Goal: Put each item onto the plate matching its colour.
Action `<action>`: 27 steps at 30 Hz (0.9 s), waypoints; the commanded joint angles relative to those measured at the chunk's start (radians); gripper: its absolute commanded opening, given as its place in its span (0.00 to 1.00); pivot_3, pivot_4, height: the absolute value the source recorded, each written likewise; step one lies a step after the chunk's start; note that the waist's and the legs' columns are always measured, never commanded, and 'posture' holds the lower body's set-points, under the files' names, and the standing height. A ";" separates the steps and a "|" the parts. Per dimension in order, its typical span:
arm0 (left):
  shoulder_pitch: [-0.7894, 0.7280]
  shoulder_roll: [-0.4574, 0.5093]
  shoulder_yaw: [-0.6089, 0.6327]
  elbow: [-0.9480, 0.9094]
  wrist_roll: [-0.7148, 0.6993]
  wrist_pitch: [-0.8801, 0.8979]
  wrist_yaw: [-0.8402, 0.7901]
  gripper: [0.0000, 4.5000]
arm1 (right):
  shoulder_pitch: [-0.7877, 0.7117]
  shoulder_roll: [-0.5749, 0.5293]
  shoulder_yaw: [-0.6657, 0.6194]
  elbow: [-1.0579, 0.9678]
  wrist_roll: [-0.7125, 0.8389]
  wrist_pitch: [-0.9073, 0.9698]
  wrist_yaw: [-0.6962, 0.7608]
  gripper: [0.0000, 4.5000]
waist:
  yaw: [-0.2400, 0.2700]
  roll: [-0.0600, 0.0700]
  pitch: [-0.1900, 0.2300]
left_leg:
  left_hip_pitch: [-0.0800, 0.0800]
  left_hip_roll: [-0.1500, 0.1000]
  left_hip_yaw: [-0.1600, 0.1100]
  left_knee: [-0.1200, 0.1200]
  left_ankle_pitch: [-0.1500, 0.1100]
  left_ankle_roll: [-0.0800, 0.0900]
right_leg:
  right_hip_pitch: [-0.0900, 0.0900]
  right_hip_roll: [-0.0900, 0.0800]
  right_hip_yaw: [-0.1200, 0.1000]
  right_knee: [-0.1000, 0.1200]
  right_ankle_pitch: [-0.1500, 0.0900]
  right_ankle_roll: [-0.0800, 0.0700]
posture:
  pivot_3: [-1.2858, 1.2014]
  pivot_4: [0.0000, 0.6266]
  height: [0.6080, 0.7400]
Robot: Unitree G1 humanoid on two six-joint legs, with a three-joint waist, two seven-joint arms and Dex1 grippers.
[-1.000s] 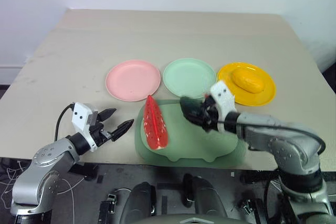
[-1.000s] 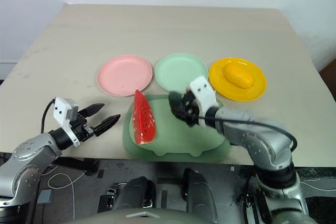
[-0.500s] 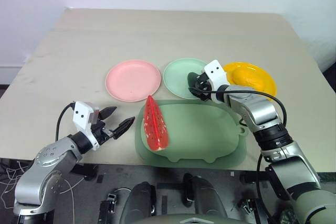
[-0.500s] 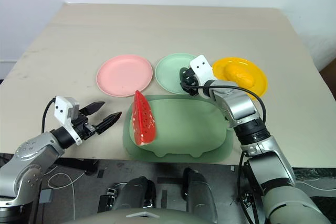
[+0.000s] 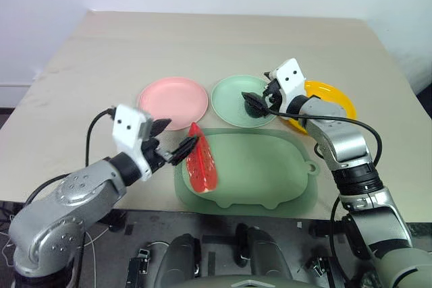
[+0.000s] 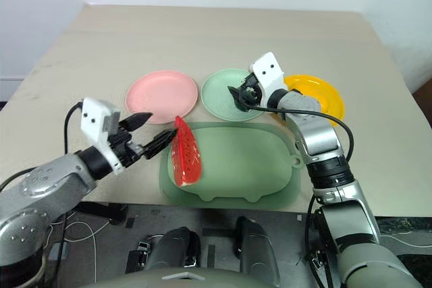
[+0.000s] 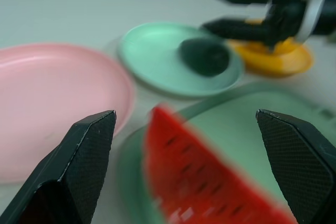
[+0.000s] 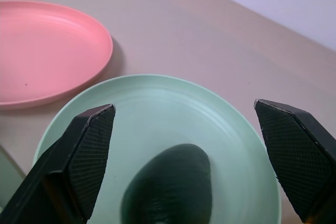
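The left tool stands wide open, its 2 black fingers far apart at each side; between them, close to the camera, lies the red watermelon wedge, blurred, on the pale green tray; beyond it the pink plate is bare on the worktop; just beside it the mint green plate carries the dark green avocado; over this plate the right tool hovers with its 2 black fingers parted, about the avocado.
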 commanded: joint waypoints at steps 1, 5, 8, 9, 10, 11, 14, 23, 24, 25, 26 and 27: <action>-0.092 0.013 -0.046 0.022 -0.215 0.049 0.227 1.00 | 0.003 0.013 -0.015 -0.050 -0.013 -0.048 0.021 0.99 | 0.000 0.000 0.000 | 0.000 0.000 0.000 0.000 0.000 0.000 | 0.000 0.000 0.000 0.000 0.000 0.000 | 0.52 0.24 1.00; -0.126 0.108 -0.127 0.070 -0.340 0.101 0.402 1.00 | 0.014 0.020 -0.009 -0.051 -0.039 -0.066 0.030 0.99 | -0.004 0.000 0.000 | 0.001 0.000 0.000 0.000 0.003 -0.006 | 0.000 0.000 0.000 0.000 0.000 0.000 | 0.52 0.24 1.00; -0.142 0.133 -0.181 0.091 -0.463 0.046 0.507 1.00 | 0.021 0.023 -0.020 -0.050 -0.047 -0.073 0.031 0.99 | -0.001 0.000 0.000 | 0.001 0.000 0.000 0.000 0.004 -0.008 | 0.000 0.000 0.000 0.000 0.000 0.000 | 0.52 0.24 1.00; -0.150 0.137 -0.205 0.095 -0.495 0.031 0.534 1.00 | 0.025 0.020 -0.026 -0.051 -0.048 -0.082 0.033 0.99 | 0.001 0.000 0.000 | 0.000 0.000 0.000 0.000 0.004 -0.008 | 0.000 0.000 0.000 0.000 0.000 0.000 | 0.52 0.24 1.00; -0.153 0.142 -0.229 0.098 -0.520 0.018 0.557 1.00 | 0.038 0.012 -0.042 -0.063 -0.035 -0.092 0.045 0.99 | 0.004 0.000 0.000 | 0.000 -0.001 0.000 0.000 0.004 -0.008 | 0.000 0.000 0.000 0.000 0.000 0.000 | 0.52 0.24 1.00; -0.153 0.148 -0.252 0.102 -0.541 0.006 0.581 1.00 | 0.056 0.002 -0.067 -0.080 -0.012 -0.098 0.061 0.99 | 0.005 0.000 0.000 | 0.000 -0.001 0.000 0.000 0.004 -0.008 | 0.000 0.000 0.000 0.000 0.000 0.000 | 0.52 0.24 1.00; -0.149 0.181 -0.294 0.102 -0.592 -0.035 0.627 1.00 | 0.097 -0.013 -0.123 -0.124 0.039 -0.107 0.099 0.99 | 0.004 0.000 0.000 | 0.000 -0.003 -0.001 0.000 0.005 -0.008 | 0.001 0.000 0.000 0.000 0.000 0.000 | 0.52 0.24 1.00; -0.119 0.211 -0.411 0.159 -0.636 -0.105 0.693 1.00 | 0.324 -0.097 -0.275 -0.317 0.233 -0.073 0.257 0.99 | -0.001 0.000 0.000 | 0.003 -0.003 0.001 -0.001 0.005 -0.008 | 0.003 0.001 0.001 -0.001 0.000 0.000 | 0.52 0.24 1.00; -0.117 0.214 -0.421 0.168 -0.635 -0.104 0.696 1.00 | 0.334 -0.093 -0.273 -0.325 0.226 -0.076 0.247 0.99 | 0.001 0.000 0.000 | 0.004 -0.003 0.000 -0.001 0.004 -0.008 | 0.003 0.001 0.001 0.000 0.000 -0.001 | 0.52 0.24 1.00; -0.116 0.219 -0.429 0.177 -0.633 -0.104 0.701 1.00 | 0.342 -0.088 -0.270 -0.332 0.219 -0.080 0.239 0.99 | 0.003 0.000 0.000 | 0.004 -0.003 0.000 -0.001 0.005 -0.008 | 0.003 0.002 0.001 0.000 -0.001 -0.001 | 0.52 0.24 1.00; -0.117 0.227 -0.434 0.187 -0.628 -0.102 0.704 1.00 | 0.348 -0.084 -0.268 -0.339 0.218 -0.078 0.231 0.99 | 0.003 0.000 0.000 | 0.004 -0.003 0.000 -0.001 0.005 -0.008 | 0.003 0.002 0.001 0.000 -0.001 -0.001 | 0.52 0.24 1.00; -0.120 0.235 -0.438 0.195 -0.625 -0.099 0.706 1.00 | 0.352 -0.080 -0.266 -0.346 0.217 -0.076 0.225 0.99 | 0.003 0.000 0.000 | 0.004 -0.003 0.000 -0.001 0.005 -0.009 | 0.003 0.002 0.001 0.000 -0.001 -0.001 | 0.52 0.24 1.00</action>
